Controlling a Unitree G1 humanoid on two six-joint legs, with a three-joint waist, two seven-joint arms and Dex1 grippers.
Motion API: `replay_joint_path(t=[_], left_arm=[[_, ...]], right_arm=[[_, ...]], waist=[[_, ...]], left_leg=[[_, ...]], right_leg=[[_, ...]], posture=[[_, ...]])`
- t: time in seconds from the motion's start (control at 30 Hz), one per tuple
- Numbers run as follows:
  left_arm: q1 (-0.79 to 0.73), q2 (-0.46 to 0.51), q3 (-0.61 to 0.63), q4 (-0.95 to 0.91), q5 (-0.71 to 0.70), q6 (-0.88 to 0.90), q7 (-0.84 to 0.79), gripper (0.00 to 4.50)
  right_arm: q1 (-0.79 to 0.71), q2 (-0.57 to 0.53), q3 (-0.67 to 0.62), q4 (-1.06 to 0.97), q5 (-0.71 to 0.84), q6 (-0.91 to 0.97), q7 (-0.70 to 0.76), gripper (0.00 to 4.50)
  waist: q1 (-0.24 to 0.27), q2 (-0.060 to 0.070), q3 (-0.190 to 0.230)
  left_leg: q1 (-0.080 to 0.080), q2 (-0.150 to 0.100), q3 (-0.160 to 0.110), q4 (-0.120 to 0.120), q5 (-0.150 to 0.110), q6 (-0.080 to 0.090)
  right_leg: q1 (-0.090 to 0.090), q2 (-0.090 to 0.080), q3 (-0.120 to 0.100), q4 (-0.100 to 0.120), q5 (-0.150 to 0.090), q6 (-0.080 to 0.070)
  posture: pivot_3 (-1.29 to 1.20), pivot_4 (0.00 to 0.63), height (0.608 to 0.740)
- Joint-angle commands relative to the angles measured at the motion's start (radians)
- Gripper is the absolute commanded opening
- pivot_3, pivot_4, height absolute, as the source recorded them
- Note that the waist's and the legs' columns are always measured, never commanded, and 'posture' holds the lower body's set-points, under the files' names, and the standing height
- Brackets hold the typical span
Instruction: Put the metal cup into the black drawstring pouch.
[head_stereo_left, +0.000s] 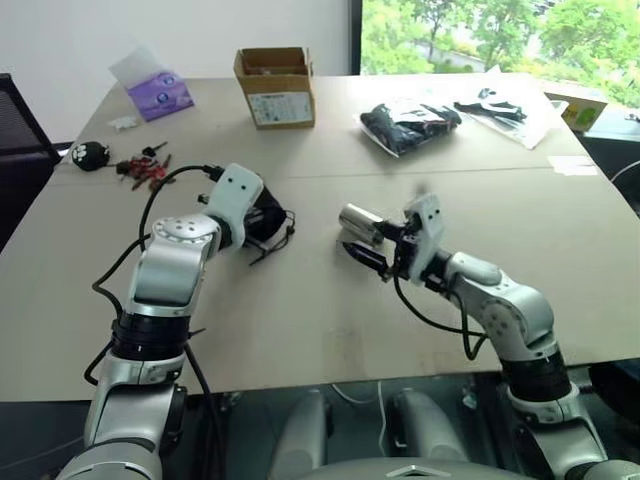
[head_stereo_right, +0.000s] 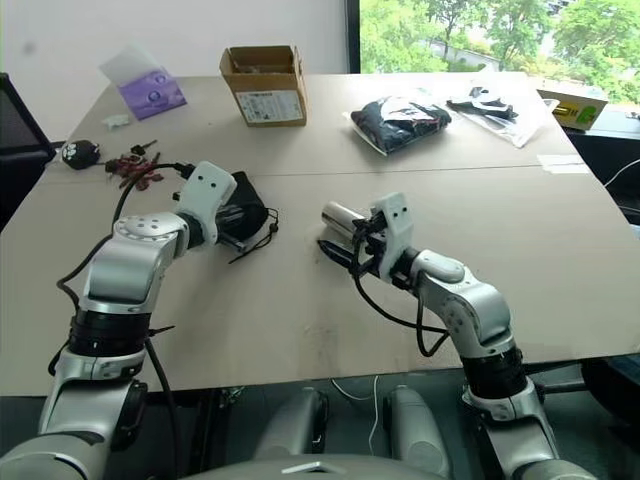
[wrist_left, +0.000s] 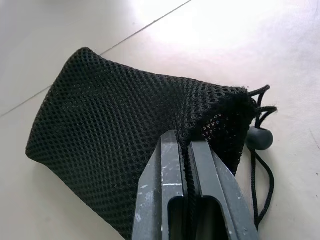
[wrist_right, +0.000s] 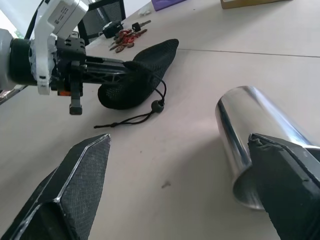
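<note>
The black drawstring pouch (wrist_left: 125, 150) lies on its side on the desk (head_stereo_left: 330, 320), its mesh body slumped and its cord (wrist_right: 135, 117) trailing loose across the surface; the left gripper (wrist_left: 187, 150) has its fingers pressed together on a single fold of mesh at the gathered mouth, so the mouth gapes only partly open, and that is the first hazard: a cup pushed at a partly open mouth would likely shove the whole bag along the desk instead of entering it. The metal cup (wrist_right: 250, 135) lies on its side on the desk near the middle, well apart from the pouch; the right gripper (wrist_right: 180, 200) has its fingers spread wide, one fingertip (wrist_right: 285, 170) against the cup's wall and the other fingertip (wrist_right: 82, 180) far off on the open desk, so nothing is gripped yet. The cup is round, polished and free to roll; a one-sided nudge from that near finger could send it rolling away, and a closing squeeze off its centre could squirt it out from between the pads. The thin hold on the mesh may also slip once the cup's weight drags on it; and the loose cord and its toggle (wrist_left: 260, 138) could snag a finger during the approach.
</note>
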Motion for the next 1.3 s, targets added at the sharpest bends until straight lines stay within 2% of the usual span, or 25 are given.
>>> replay_joint_path(t=[0.03, 0.07, 0.17, 0.23, 0.3, 0.33, 0.43, 0.47, 0.5, 0.53, 0.67, 0.8, 0.87, 0.97, 1.07, 1.1, 1.17, 1.23, 1.3], left_arm=[[-0.026, 0.03, 0.008, -0.055, -0.013, -0.001, 0.001, 0.0], [-0.028, 0.033, 0.009, -0.058, -0.015, 0.001, 0.001, 0.0], [-0.025, 0.039, 0.015, -0.081, -0.019, 0.021, 0.009, 0.0], [-0.015, 0.044, 0.025, -0.099, -0.023, 0.036, 0.018, 0.0], [-0.005, 0.048, 0.033, -0.111, -0.028, 0.047, 0.024, 0.0], [-0.001, 0.05, 0.034, -0.114, -0.031, 0.05, 0.027, 0.0], [0.006, 0.051, 0.034, -0.122, -0.039, 0.057, 0.034, 0.0], [0.006, 0.05, 0.033, -0.126, -0.041, 0.059, 0.038, 0.0], [0.005, 0.049, 0.032, -0.128, -0.043, 0.062, 0.041, 0.0], [0.004, 0.048, 0.031, -0.129, -0.046, 0.063, 0.044, 0.0], [0.004, 0.048, 0.03, -0.131, -0.055, 0.067, 0.051, 0.0], [0.003, 0.059, 0.024, -0.127, -0.062, 0.057, 0.053, 0.0], [0.006, 0.067, 0.031, -0.151, -0.064, 0.068, 0.058, 0.0], [0.024, 0.082, 0.055, -0.181, -0.061, 0.076, 0.071, 0.0], [0.05, 0.082, 0.11, -0.225, -0.073, 0.123, 0.092, 0.0], [0.064, 0.08, 0.122, -0.241, -0.075, 0.134, 0.1, 0.0], [0.084, 0.077, 0.134, -0.261, -0.078, 0.145, 0.112, 0.0], [0.09, 0.078, 0.14, -0.269, -0.086, 0.152, 0.117, 0.0], [0.077, 0.078, 0.137, -0.266, -0.1, 0.165, 0.112, 0.0]], right_arm=[[-0.046, 0.031, 0.002, 0.071, -0.034, -0.042, 0.0, 3.91], [-0.056, 0.039, 0.001, 0.09, -0.042, -0.049, 0.002, 3.66], [-0.081, 0.038, 0.008, 0.127, -0.08, -0.074, 0.01, 2.15], [-0.069, 0.024, -0.008, 0.076, -0.051, -0.055, 0.037, 1.13], [-0.045, 0.002, -0.021, 0.022, -0.037, -0.057, 0.06, 1.13], [-0.037, 0.005, -0.037, 0.011, -0.033, -0.053, 0.045, 1.3], [-0.039, -0.003, -0.081, -0.004, -0.03, -0.033, 0.008, 2.52], [-0.052, -0.003, -0.101, 0.012, -0.04, -0.034, -0.015, 2.82], [-0.069, -0.001, -0.123, 0.039, -0.046, -0.032, -0.037, 3.35], [-0.089, -0.003, -0.14, 0.077, -0.054, -0.032, -0.05, 3.69], [-0.239, -0.017, -0.161, 0.367, -0.109, -0.111, -0.019, 3.69], [-0.522, 0.018, -0.204, 0.923, -0.161, -0.283, 0.044, 3.69], [-0.615, 0.026, -0.203, 1.113, -0.187, -0.353, 0.113, 3.69], [-0.697, 0.03, -0.22, 1.284, -0.215, -0.465, 0.178, 2.89], [-0.724, 0.019, -0.23, 1.332, -0.225, -0.499, 0.24, 1.43], [-0.718, 0.016, -0.234, 1.327, -0.225, -0.51, 0.256, 0.82], [-0.693, 0.012, -0.242, 1.291, -0.213, -0.511, 0.3, 0.02], [-0.649, 0.007, -0.235, 1.213, -0.208, -0.499, 0.341, 0.02], [-0.562, -0.001, -0.226, 1.049, -0.189, -0.456, 0.367, 0.02]], waist=[[0.0, 0.0, 0.0], [0.0, 0.0, 0.0], [0.0, 0.0, 0.0], [0.0, 0.0, 0.0], [0.0, 0.0, 0.0], [0.0, 0.0, 0.0], [-0.001, 0.0, 0.0], [-0.001, 0.0, 0.0], [-0.001, 0.0, 0.0], [-0.001, 0.0, 0.0], [-0.008, 0.0, 0.0], [-0.026, 0.0, 0.001], [-0.03, 0.0, 0.001], [-0.03, 0.0, 0.001], [-0.028, 0.0, 0.001], [-0.028, 0.0, 0.001], [-0.027, 0.0, 0.001], [-0.024, 0.0, 0.001], [-0.018, 0.0, 0.001]], left_leg=[[0.0, 0.0, 0.0, 0.0, 0.0, 0.0], [0.0, 0.0, 0.0, 0.0, 0.0, 0.0], [0.0, 0.0, 0.0, 0.0, 0.0, 0.0], [-0.001, 0.0, 0.001, 0.0, 0.0, 0.0], [-0.001, 0.0, 0.0, 0.0, 0.0, 0.0], [-0.002, 0.0, 0.0, 0.0, 0.0, 0.0], [-0.001, 0.0, 0.0, 0.0, 0.0, 0.0], [-0.001, 0.0, 0.0, 0.0, 0.0, 0.0], [-0.001, 0.0, 0.0, 0.0, 0.0, 0.0], [-0.001, 0.0, 0.0, 0.0, 0.0, 0.0], [-0.001, 0.0, 0.002, 0.0, 0.0, 0.0], [0.001, 0.0, 0.004, -0.001, 0.0, 0.0], [0.001, 0.0, 0.005, -0.002, 0.0, 0.0], [-0.001, 0.0, 0.005, -0.007, 0.0, 0.0], [-0.007, 0.001, 0.005, -0.009, 0.001, -0.003], [-0.01, 0.002, 0.004, -0.009, 0.002, -0.004], [-0.015, 0.003, 0.004, -0.008, 0.002, -0.004], [-0.016, 0.002, 0.004, -0.008, 0.002, -0.005], [-0.016, 0.002, 0.004, -0.008, 0.002, -0.004]], right_leg=[[0.0, 0.0, 0.0, 0.0, 0.0, 0.0], [0.0, 0.0, 0.0, 0.0, 0.0, 0.0], [0.0, 0.0, 0.0, 0.0, 0.0, 0.0], [-0.001, 0.0, 0.0, 0.0, 0.0, 0.0], [-0.001, 0.0, 0.0, 0.0, 0.0, 0.0], [-0.001, 0.0, 0.0, 0.0, 0.0, 0.0], [-0.001, 0.0, 0.0, 0.0, 0.0, 0.0], [-0.001, 0.0, 0.0, 0.0, 0.0, 0.0], [-0.001, 0.0, 0.0, 0.0, 0.0, 0.0], [-0.001, 0.0, 0.0, 0.0, 0.0, 0.0], [-0.001, 0.0, 0.001, 0.0, 0.0, 0.0], [-0.002, 0.0, 0.003, 0.001, 0.0, 0.0], [-0.002, 0.0, 0.003, 0.001, 0.0, 0.0], [-0.005, 0.0, 0.004, 0.0, 0.0, 0.0], [-0.011, -0.002, 0.003, -0.001, 0.0, 0.0], [-0.013, -0.002, 0.003, -0.001, 0.0, 0.0], [-0.018, -0.003, 0.002, 0.0, 0.001, 0.0], [-0.019, -0.004, 0.002, -0.001, 0.001, 0.0], [-0.019, -0.003, 0.002, -0.001, 0.001, 0.0]], posture=[[0.0, 0.15, 0.74], [0.0, 0.15, 0.74], [0.0, 0.15, 0.74], [0.0, 0.15, 0.74], [0.0, 0.15, 0.74], [0.0, 0.15, 0.74], [0.0, 0.15, 0.74], [0.0, 0.15, 0.74], [0.0, 0.15, 0.74], [0.0, 0.15, 0.74], [0.0, 0.15, 0.74], [0.0, 0.15, 0.74], [0.0, 0.15, 0.74], [0.0, 0.15, 0.74], [0.0, 0.15, 0.74], [0.0, 0.15, 0.74], [0.0, 0.15, 0.74], [0.0, 0.15, 0.74], [0.0, 0.15, 0.74]])
